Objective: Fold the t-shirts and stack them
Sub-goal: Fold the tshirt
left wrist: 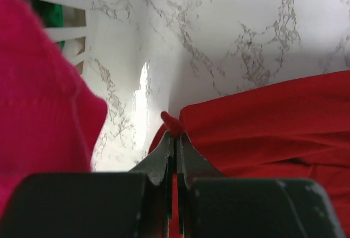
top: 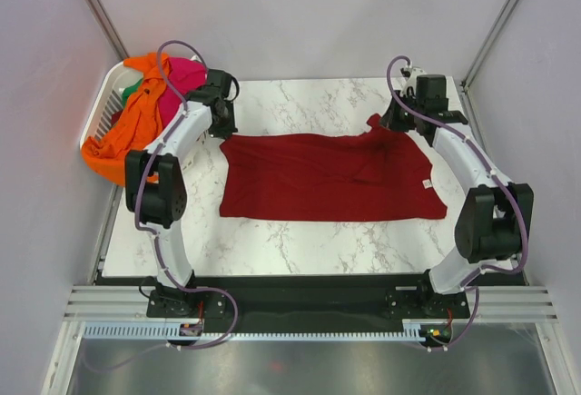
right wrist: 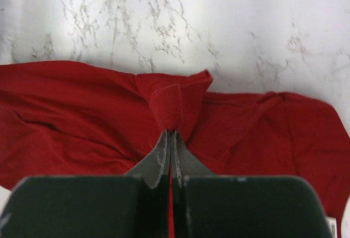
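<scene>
Double pinch on the dark red t-shirt (top: 327, 177)!
Left gripper (left wrist: 175, 138) clamps its far-left corner, right gripper (right wrist: 170, 135) a far-edge fold.

four t-shirts (top: 327, 177), one basket (top: 98, 113), two hands (left wrist: 175, 139) (right wrist: 170, 134)

Arms: left arm (top: 177, 136) — stretched forward, left gripper (left wrist: 175, 135) pinched tight on the dark red t-shirt (left wrist: 273, 117); right arm (top: 463, 154) — likewise, right gripper (right wrist: 170, 134) clamping it.
</scene>
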`<state>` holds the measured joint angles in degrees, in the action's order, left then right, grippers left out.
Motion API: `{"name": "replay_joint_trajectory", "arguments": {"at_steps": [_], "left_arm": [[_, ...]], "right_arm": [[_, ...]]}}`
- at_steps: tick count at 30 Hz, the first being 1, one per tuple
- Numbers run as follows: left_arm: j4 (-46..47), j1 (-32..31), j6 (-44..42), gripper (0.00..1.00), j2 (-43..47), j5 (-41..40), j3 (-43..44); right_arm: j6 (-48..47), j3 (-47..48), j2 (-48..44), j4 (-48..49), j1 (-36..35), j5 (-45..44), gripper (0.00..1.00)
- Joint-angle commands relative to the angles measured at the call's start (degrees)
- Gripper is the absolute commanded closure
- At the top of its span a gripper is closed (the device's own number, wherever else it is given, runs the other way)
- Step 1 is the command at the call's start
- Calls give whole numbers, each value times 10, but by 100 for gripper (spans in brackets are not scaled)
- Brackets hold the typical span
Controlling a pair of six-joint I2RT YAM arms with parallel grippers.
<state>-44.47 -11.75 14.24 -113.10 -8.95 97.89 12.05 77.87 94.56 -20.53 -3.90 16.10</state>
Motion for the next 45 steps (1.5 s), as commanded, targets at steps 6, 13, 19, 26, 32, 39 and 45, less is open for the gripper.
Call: {"name": "replay_joint_trajectory", "arguments": {"at_steps": [6, 13, 19, 26, 32, 39, 45], "left_arm": [[1, -1, 10, 98, 74, -5, -52], [7, -4, 22, 98, 102, 0, -102], [14, -30, 41, 98, 125, -3, -147], [25, -70, 77, 98, 162, -32, -235], [22, -79, 105, 89, 197, -86, -303], [3, -77, 107, 68, 238, -107, -331], [-8, -77, 105, 12, 264, -111, -320]], "right_arm": [[64, -119, -187, 34, 0, -99, 100], [89, -217, -318, 26, -1, -135, 100], [144, -281, -365, -34, 0, -261, 100], [162, -314, -379, -78, 0, -328, 100], [205, -355, -431, -117, 1, -381, 100], [256, -368, -396, -149, 18, -369, 90], [285, -373, -388, -140, 36, -364, 2]]}}
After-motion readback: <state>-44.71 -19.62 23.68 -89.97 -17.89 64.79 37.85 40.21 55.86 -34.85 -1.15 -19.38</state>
